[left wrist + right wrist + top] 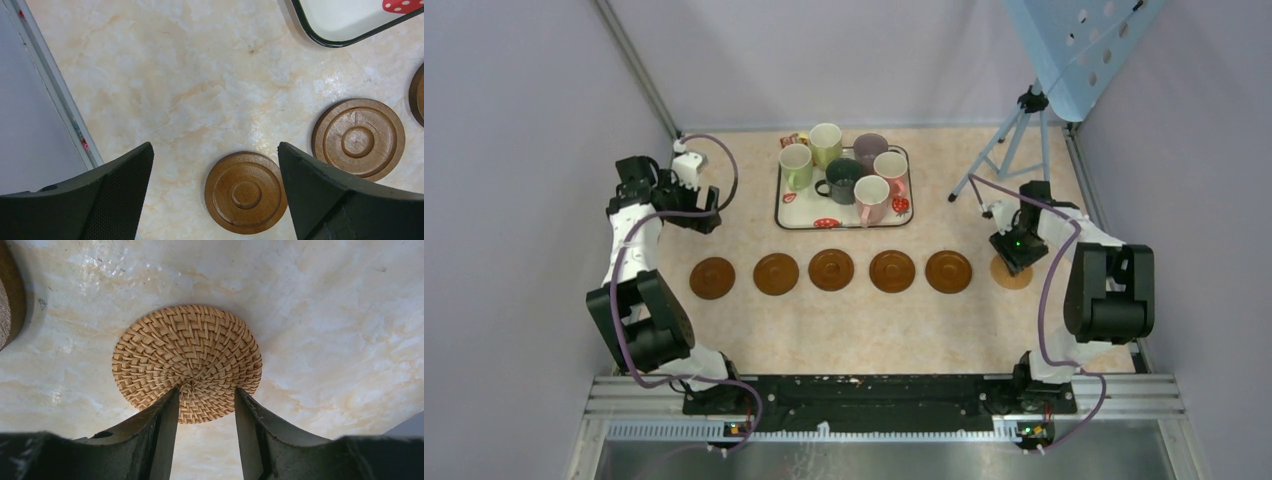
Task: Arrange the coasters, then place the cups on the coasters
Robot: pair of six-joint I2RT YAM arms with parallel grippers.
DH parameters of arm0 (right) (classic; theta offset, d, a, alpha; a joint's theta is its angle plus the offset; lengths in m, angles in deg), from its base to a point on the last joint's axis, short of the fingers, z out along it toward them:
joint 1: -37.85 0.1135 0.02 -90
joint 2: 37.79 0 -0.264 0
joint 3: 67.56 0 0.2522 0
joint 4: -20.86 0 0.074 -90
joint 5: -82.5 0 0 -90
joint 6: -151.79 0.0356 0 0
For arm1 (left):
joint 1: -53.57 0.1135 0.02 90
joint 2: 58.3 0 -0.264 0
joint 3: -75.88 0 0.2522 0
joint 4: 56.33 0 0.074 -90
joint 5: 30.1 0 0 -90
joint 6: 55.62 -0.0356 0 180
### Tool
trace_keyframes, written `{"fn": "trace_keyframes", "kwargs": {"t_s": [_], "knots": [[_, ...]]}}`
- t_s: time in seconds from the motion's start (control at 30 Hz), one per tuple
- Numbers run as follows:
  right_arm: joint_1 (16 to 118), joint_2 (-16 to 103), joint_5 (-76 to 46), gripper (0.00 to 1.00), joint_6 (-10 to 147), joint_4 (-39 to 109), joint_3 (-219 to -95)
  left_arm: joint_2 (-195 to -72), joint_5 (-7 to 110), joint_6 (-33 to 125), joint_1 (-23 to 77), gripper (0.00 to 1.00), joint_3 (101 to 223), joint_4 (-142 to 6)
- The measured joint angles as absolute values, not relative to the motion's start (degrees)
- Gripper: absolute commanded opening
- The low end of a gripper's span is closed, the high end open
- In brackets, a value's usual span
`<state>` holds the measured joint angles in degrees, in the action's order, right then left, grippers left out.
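Rattan coaster [187, 357] lay flat at the right end of the coasters [832, 270]; likely light, stiff, thin, best pinched at the rim. Right gripper [206, 391] stood half-open over its near edge, gripping nothing; left gripper [214, 147] gaped wide, empty.

Left arm [629, 265] stretched forward, left hand [215, 150] pointing down with fingers [100, 200] spread wide; right arm [1104, 290] folded at the elbow, right hand [206, 390] held low, fingers partly apart
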<state>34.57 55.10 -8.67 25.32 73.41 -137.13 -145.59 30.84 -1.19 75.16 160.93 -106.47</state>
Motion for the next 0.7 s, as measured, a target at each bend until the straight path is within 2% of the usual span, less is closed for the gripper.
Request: {"fn": "trace_keyframes", "kwargs": {"t_s": [0.27,0.4,0.53,0.7], "knots": [[34.57,55.1,-12.93,0.54,25.89,78.57,-142.05,-142.35,32.4,4.71,75.16,0.99,157.65,-99.12],[34.57,55.05,-16.93,0.58,26.96,80.01,-148.22,-145.67,30.97,4.93,75.13,0.99,164.2,-103.08],[34.57,54.96,-21.21,0.68,29.17,81.54,-153.88,-150.83,29.05,4.36,73.89,0.99,172.25,-107.01],[35.46,53.87,-24.6,0.75,32.29,82.72,-158.14,-153.13,30.89,5.74,68.01,0.99,174.0,-109.33]]}}
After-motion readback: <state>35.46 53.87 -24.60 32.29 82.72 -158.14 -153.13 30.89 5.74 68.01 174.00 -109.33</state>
